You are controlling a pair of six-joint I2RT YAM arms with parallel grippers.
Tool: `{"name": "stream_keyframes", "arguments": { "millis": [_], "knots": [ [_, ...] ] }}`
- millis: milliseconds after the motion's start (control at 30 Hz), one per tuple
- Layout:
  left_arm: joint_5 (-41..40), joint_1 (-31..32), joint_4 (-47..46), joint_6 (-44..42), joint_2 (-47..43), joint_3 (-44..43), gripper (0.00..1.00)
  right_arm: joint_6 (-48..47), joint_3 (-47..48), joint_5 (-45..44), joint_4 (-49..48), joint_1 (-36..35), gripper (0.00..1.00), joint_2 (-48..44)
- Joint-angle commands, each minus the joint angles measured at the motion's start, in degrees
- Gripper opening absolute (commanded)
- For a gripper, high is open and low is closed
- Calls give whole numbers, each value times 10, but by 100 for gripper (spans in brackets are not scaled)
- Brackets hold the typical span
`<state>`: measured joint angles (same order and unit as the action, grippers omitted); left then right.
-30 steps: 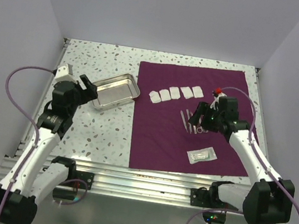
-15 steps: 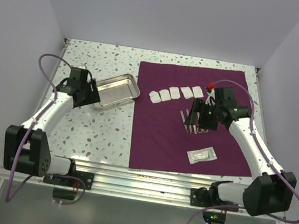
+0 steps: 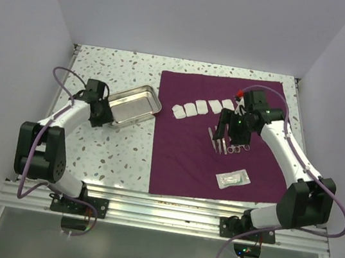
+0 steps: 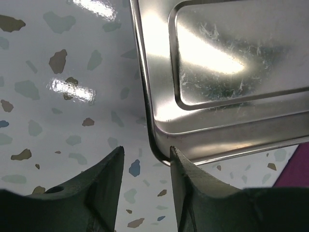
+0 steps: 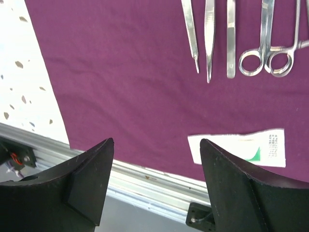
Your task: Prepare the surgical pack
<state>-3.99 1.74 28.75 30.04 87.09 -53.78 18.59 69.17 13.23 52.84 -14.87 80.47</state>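
Half-open and empty, the left end effector [image 4: 146, 153] sat at a corner of the steel tray [image 4: 227, 121], apparently needing only a pinch to lift it, while the right end effector [image 5: 157, 145] hovered wide open, empty.

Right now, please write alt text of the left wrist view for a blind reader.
A shiny rectangular steel tray lies on a speckled white table; its near corner sits between the two dark fingers of the open left claw.

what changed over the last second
The left gripper came down to the near-left corner of the tray, its jaws narrowing at the rim, not yet gripping. The right gripper, open, shifted slightly farther over the instruments. Tray, gauze, pouch and drape stayed put.
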Motion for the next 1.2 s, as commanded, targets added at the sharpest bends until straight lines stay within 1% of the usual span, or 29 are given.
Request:
{"name": "stream_keyframes", "arguments": {
  "millis": [0,67,233,367,467,600,733,767,833,900,933,967,1000,1067,1100,1167],
  "knots": [
    [-11,-13,-10,18,-2,4,46,5,68,-15,-11,-12,76,38],
    [-14,-13,-4,19,-2,10,42,9,83,-19,-23,-23,77,63],
    [-31,-15,15,21,-25,13,41,22,115,-3,-59,-27,74,114],
    [-40,-15,35,27,-31,13,39,23,156,-5,-57,-27,71,165],
    [-45,-14,38,31,-43,21,38,23,185,-18,-61,-27,70,191],
    [-57,-15,50,33,-56,21,39,22,222,-22,-62,-26,70,220],
    [-63,-15,60,35,-68,14,42,25,248,-19,-60,-27,70,246],
    [-66,-15,64,35,-68,11,45,26,253,-16,-54,-27,70,248],
    [-66,-15,69,35,-67,8,47,27,258,-16,-47,-26,69,253],
    [-65,-15,75,35,-71,7,52,29,258,-23,-28,-27,68,249],
    [-66,-15,80,35,-82,3,57,29,255,-26,-23,-26,68,245],
    [-70,-15,87,35,-89,3,69,29,250,-39,-9,-26,67,228],
    [-73,-15,90,34,-98,-1,75,31,235,-50,-1,-26,68,218],
    [-79,-15,105,27,-121,-9,83,35,213,-65,21,-22,68,191],
    [-79,-15,111,26,-129,-13,86,37,184,-76,25,-20,68,161],
    [-74,-15,119,23,-147,-24,90,41,152,-87,33,-11,68,132]
  ]
}}
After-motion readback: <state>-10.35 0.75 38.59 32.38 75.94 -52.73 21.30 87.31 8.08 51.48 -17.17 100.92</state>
